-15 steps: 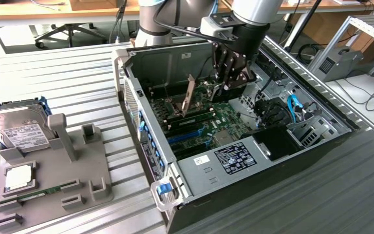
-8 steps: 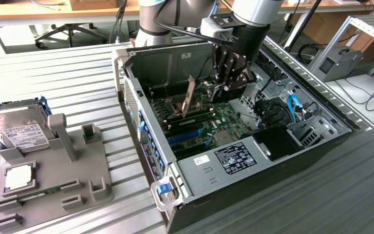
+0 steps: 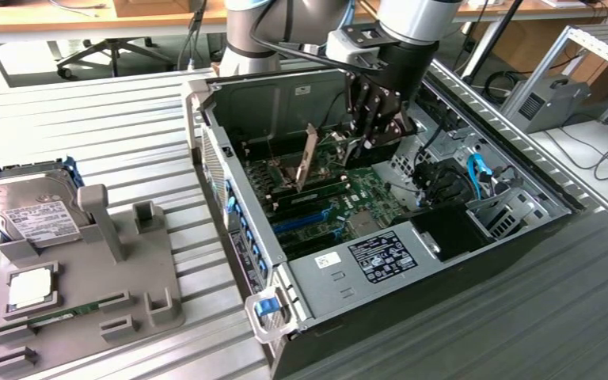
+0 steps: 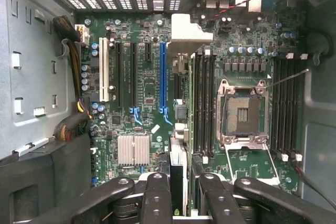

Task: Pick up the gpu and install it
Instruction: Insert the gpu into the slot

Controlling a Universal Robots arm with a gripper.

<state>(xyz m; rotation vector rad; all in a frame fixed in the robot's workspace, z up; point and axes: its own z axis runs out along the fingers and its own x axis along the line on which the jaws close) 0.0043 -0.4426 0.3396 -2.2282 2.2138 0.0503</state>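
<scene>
A ribbed metal table (image 3: pixel 104 119) fills most of the exterior view, with wooden desks and a chair base along the top edge and a metal shelf frame at the upper right. At the lower left of that frame a grey fixture tray (image 3: pixel 93 277) holds a silver hard drive (image 3: pixel 32 214) standing in a slot. An open computer case (image 3: pixel 389 237) lies on its side in the middle, its green motherboard (image 4: pixel 147 103) exposed. The arm reaches down from the top centre, and the gripper (image 3: pixel 373 134) hangs inside the case's upper part. Its black fingers (image 4: pixel 157 198) are clamped on the gpu (image 4: pixel 178 182), seen edge-on between them at the bottom centre of the wrist view, directly under the wrist and over the board's slots. In the exterior view the gpu's tan metal bracket shows tilted in the case left of the gripper.
</scene>
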